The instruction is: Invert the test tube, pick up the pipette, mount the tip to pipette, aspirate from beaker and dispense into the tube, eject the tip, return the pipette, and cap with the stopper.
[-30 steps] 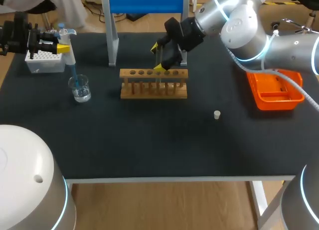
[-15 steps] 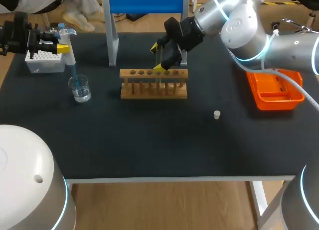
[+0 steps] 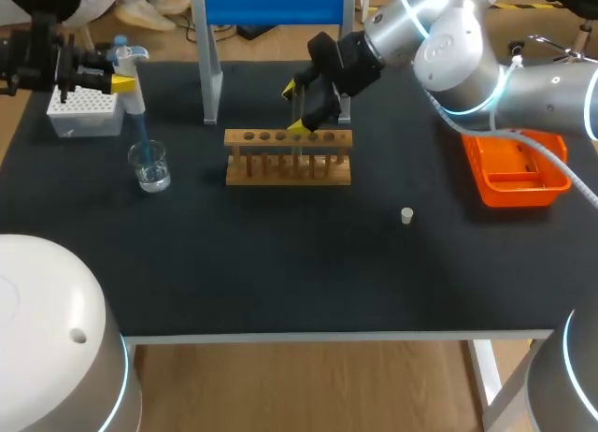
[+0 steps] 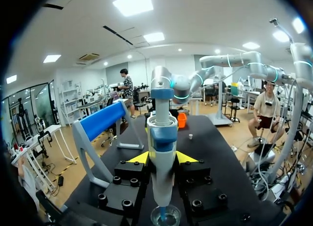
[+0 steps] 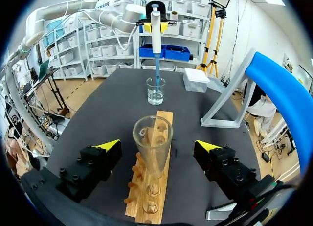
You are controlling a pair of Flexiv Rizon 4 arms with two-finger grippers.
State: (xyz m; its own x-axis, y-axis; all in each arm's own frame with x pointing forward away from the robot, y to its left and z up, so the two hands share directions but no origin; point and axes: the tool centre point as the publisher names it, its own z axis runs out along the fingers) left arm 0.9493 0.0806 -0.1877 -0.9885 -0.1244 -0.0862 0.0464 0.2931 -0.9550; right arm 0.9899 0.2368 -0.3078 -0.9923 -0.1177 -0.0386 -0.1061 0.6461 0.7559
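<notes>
**Change noted.** The left arm has lifted a little over the last second. Its claw [image 3: 120, 82] and the pipette [image 3: 131, 88] sit higher above the tip box [image 3: 86, 109] than before. The blue tip still points down into the beaker [image 3: 149, 165]. The right arm, rack, tray and stopper have not shifted. Judgement: the draw from the beaker looks finished or nearly so, and carrying the liquid across to the tube is the next step.

**Items, largest first.**
- Desk [image 3: 280, 264]: dark top, carries everything below.
- Stand with blue bar [image 3: 271, 4]: at the far edge, behind the rack.
- Right arm: comes in from the right, claw [image 3: 295, 109] over the rack, fingers wide on either side of the tube. From the wrist view they seem to stand clear of the glass, though the angle leaves some doubt.
- Left arm: claw closed on the pipette body, gripping it from both sides.
- Wooden rack [image 3: 288, 161]: mid-desk, one row of holes.
- Orange tray [image 3: 514, 175]: at the right side.
- Tip box: far left corner.
- Beaker: near the tip box, holds clear liquid.
- Pipette: upright, over the beaker.
- Tube [image 5: 152, 143]: upright in the rack, mouth up, uncapped.
- Stopper [image 3: 406, 215]: lies alone, right of the rack.

**Markings.** No label or writing is legible on any item.
</notes>
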